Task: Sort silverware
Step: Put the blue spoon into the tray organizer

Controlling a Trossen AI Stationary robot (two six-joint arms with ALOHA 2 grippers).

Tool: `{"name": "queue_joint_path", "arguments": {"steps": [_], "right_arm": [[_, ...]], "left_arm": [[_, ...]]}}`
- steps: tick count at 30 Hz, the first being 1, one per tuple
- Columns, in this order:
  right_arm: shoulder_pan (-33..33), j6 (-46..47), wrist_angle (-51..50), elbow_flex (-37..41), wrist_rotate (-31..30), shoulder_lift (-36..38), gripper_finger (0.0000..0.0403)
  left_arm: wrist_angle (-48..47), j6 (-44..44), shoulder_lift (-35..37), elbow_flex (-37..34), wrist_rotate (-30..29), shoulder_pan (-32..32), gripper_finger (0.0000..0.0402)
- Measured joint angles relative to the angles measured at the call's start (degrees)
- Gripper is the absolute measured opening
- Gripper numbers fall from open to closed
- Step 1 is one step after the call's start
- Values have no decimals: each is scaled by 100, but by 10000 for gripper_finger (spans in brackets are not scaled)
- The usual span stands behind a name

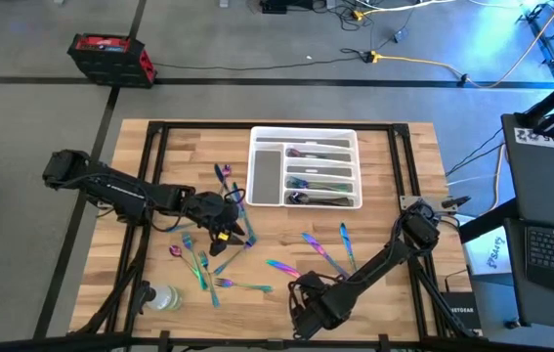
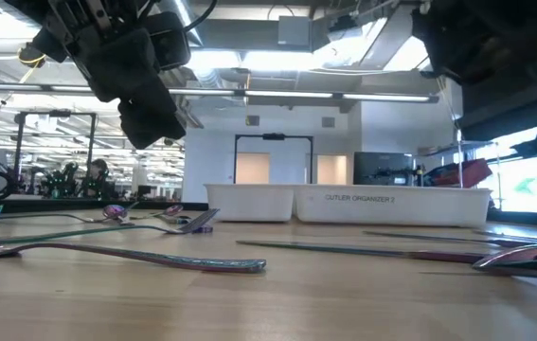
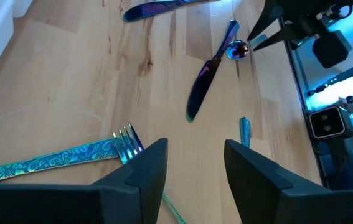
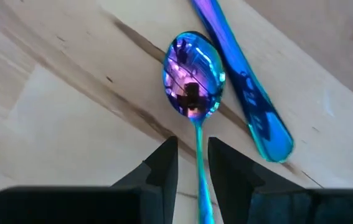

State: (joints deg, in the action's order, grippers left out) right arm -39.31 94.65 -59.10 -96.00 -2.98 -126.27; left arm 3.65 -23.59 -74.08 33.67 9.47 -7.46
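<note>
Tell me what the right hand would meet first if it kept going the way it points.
Likely the spoon: its handle already runs between the right hand's fingers, bowl just ahead. A second utensil lies beside it.

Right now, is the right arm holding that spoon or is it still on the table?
Held. The right gripper's fingers press both sides of the spoon's handle. Whether it is lifted off the table, cannot tell.

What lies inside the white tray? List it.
The white tray holds silverware lying lengthwise in its narrow slots. The wide slot at one end looks empty. Piece types and anything stacked underneath cannot be made out.
</note>
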Motion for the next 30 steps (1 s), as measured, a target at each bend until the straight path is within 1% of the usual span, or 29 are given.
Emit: {"name": "queue_joint_path", "arguments": {"steps": [6, 9, 11, 15, 18, 20, 22, 27, 30], "right_arm": [[-2, -4, 507, 401, 58, 56, 72], [-1, -24, 570, 434, 153, 61, 70], [-2, -31, 595, 436, 155, 56, 59], [-2, -93, 613, 375, 127, 39, 13], [-4, -136, 326, 197, -10, 1, 6], [-15, -208, -55, 47, -202, -23, 4], [-39, -264, -349, -106, -449, -1, 2], [-121, -357, -314, -174, -1137, 369, 1], [-245, -360, -256, -174, -1839, 599, 1]], "left_arm": [[4, 2, 0, 0, -3, 0, 145], [0, 0, 2, 0, -2, 0, 145], [2, -21, 2, 0, -2, 0, 145], [4, -26, 2, 0, -2, 0, 145], [15, -23, 2, 0, -8, 0, 145], [69, 19, 2, 0, -7, 2, 145], [206, 64, 2, 0, 166, 2, 145], [690, 320, 6, 0, 430, 0, 145], [1071, 667, 31, 0, 459, 2, 145]]}}
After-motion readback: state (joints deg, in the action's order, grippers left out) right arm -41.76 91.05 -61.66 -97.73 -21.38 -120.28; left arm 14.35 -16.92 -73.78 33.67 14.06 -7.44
